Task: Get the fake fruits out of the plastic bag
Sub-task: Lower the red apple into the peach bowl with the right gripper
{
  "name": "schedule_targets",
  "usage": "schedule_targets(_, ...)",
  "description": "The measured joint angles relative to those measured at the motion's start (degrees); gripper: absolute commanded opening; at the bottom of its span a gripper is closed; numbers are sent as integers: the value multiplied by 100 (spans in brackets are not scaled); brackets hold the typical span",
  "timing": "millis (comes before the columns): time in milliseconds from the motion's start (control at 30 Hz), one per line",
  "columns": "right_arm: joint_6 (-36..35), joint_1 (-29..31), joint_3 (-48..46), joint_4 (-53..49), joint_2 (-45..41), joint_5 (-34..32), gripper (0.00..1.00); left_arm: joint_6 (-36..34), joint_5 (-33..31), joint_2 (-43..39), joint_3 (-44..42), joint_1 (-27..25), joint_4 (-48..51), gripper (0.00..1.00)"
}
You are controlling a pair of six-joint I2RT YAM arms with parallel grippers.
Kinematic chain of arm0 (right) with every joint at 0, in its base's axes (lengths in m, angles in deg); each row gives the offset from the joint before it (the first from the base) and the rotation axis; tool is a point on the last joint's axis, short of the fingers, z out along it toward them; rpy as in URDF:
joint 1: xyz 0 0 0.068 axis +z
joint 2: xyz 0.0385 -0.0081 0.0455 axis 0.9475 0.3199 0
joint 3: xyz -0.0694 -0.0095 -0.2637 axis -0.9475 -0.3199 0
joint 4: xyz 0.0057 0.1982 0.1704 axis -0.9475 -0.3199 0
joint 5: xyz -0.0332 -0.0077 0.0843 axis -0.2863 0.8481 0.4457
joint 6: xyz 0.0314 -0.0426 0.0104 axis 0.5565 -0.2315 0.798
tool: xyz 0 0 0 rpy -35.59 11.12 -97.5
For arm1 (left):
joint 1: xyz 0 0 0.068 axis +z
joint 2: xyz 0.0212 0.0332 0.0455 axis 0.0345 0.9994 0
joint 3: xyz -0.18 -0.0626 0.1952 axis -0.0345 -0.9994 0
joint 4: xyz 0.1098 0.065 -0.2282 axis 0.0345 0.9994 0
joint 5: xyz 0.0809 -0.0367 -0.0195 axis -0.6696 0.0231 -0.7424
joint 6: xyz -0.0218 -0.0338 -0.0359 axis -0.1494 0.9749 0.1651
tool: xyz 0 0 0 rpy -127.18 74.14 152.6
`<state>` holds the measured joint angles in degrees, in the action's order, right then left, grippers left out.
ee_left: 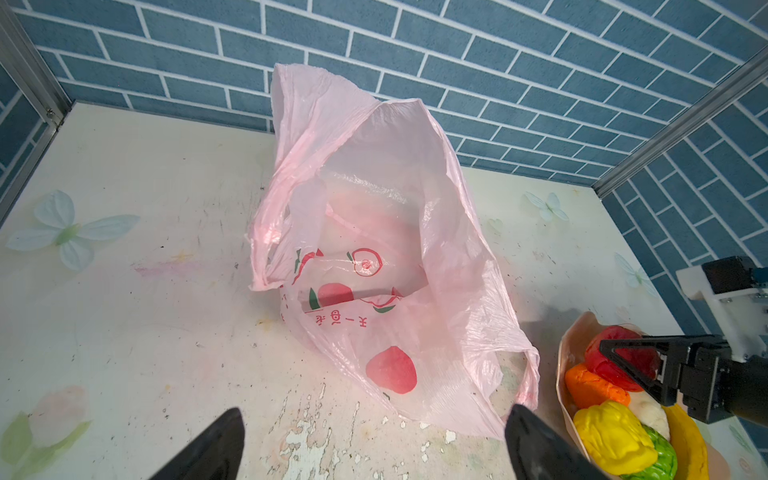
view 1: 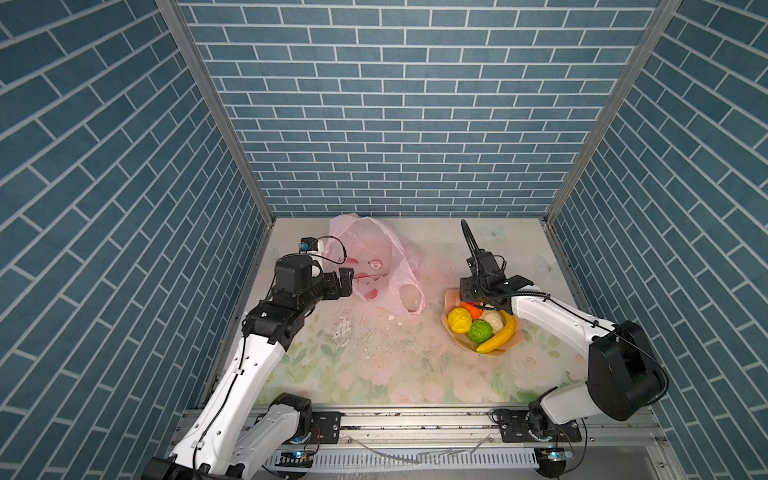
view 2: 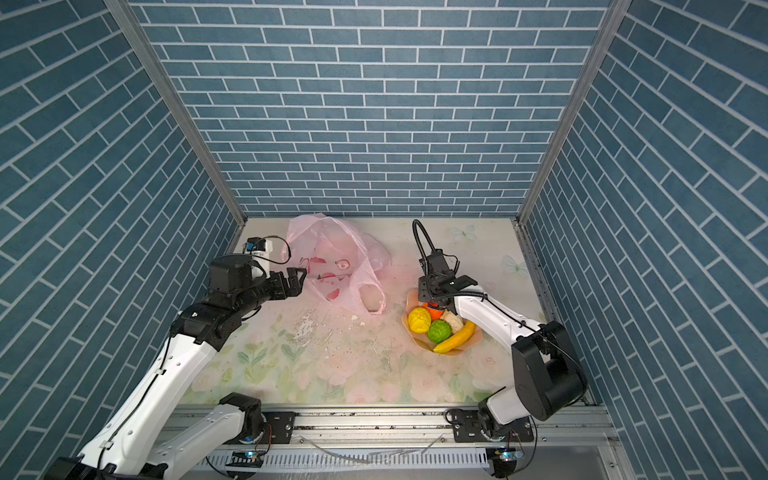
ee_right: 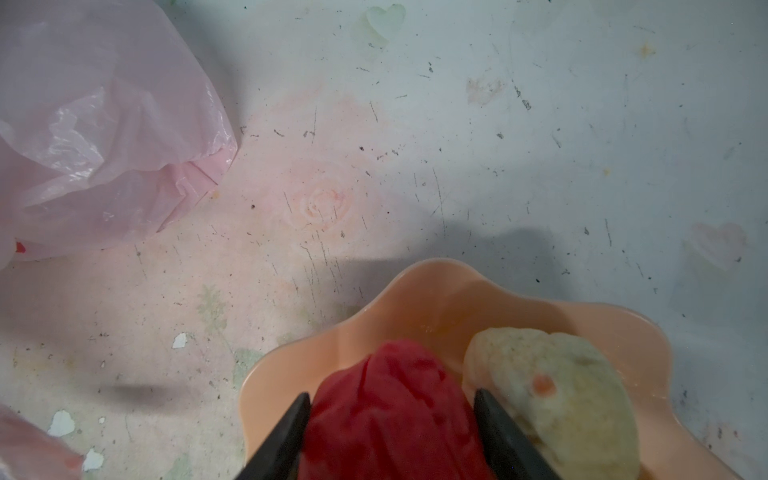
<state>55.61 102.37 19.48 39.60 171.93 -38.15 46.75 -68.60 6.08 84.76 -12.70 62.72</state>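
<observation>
The pale pink plastic bag (view 1: 374, 266) lies slumped at the back left of the table with its mouth gaping; in the left wrist view the plastic bag (ee_left: 374, 232) shows only red printed shapes inside. My left gripper (view 1: 347, 282) hovers open just left of it, holding nothing. My right gripper (ee_right: 392, 397) is shut on the red apple (ee_right: 395, 370) over the peach bowl (view 1: 451, 299). In the bowl lie a yellow round fruit (view 1: 459, 319), an orange (view 1: 471, 309), a bumpy green ball (view 1: 479, 330), a cream lump (view 1: 491, 319) and a banana (view 1: 498, 336).
Blue brick walls close in the table on three sides, and the bag nearly touches the back one. The flowered tabletop (view 1: 395, 353) has flaked paint in front of the bag. A metal rail (view 1: 415, 419) with both arm bases runs along the front edge.
</observation>
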Motion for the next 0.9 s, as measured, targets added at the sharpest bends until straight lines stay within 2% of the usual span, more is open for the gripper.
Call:
schedule_targets(233,0,-46,9,109,144,79,13,-9,2,22,-2,0,0,99)
schedule_targets(700,0,-61,9,140,160,142,38,-17,7,28,-7,0,-2,99)
schedule_targets(900,0,-61,9,140,160,140,44,-20,24,28,-7,0,-2,99)
